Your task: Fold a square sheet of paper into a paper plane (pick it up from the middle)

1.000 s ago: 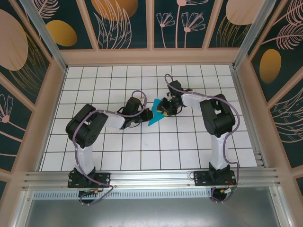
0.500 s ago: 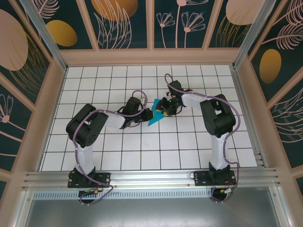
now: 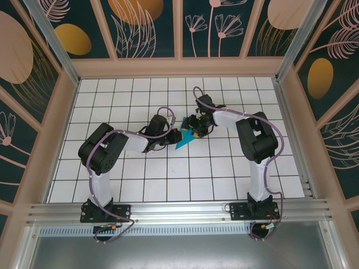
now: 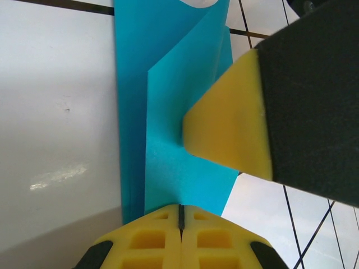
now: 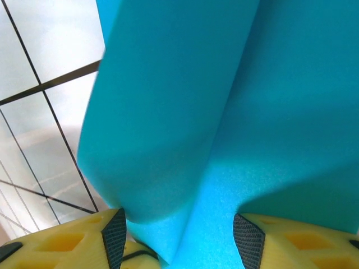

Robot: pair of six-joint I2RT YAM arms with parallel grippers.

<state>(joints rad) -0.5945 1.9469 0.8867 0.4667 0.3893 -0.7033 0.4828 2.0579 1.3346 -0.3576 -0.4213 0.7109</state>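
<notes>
left wrist view: right gripper [image 3: 193, 131] fingertip [image 4: 227, 120] overlaps folded teal paper [image 4: 168, 112].

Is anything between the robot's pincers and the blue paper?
No, nothing visible. The left pincer is shut right on the blue paper, and the open right pincer has the paper in its gap.
</notes>
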